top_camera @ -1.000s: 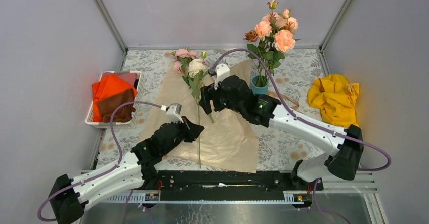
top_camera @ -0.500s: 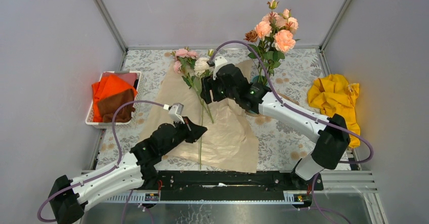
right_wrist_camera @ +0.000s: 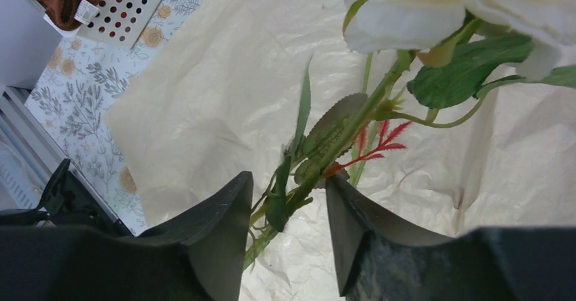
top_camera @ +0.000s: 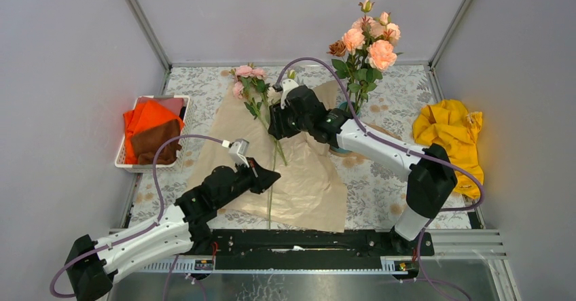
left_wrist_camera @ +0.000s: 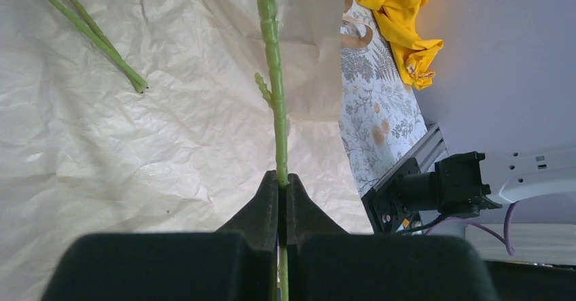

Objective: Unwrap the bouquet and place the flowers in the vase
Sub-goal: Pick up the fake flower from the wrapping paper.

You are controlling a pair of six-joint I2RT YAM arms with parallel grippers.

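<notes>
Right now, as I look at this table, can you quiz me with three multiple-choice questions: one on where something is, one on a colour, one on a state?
1. Seen from above, the yellow cloth lies:
A. far right
B. far left
C. in the centre

2. The rose just beyond the right gripper is:
A. red
B. cream
C. blue

3. The left gripper is:
A. wide open
B. shut on a green stem
C. holding a cloth

Answers:
1. A: the top view shows it crumpled by the right wall.
2. B: the right wrist view shows pale cream petals.
3. B: the left wrist view shows the fingers pressed together with the stem pinched between them.
</notes>
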